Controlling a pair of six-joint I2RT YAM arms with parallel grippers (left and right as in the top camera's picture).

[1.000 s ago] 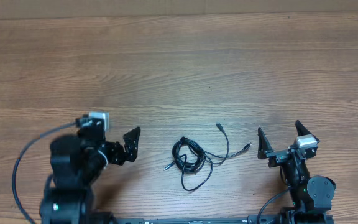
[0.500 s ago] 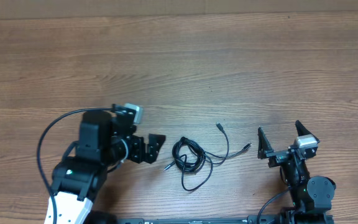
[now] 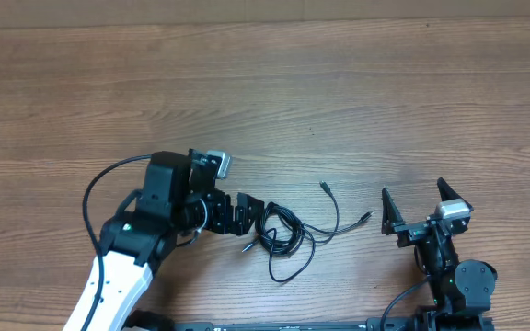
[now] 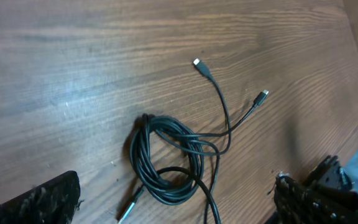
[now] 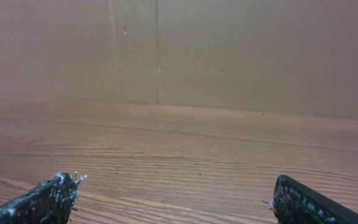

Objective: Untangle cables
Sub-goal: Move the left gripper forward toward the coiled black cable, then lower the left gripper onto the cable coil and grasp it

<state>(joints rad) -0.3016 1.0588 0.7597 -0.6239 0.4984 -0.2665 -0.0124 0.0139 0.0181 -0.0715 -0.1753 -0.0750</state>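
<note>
Two cables [image 3: 282, 234] lie tangled on the surface [image 3: 339, 110] just ahead of the left tool [image 3: 252, 215], whose jaws stand wide and empty, and well left of the right tool [image 3: 414, 197], likewise spread and holding nothing. They look light, limp and thin, likely to drag the whole coil [image 4: 166, 158] along, so a free end near a plug [image 4: 197, 63], beyond the coil, seems the best hold; no writing is readable.
</note>
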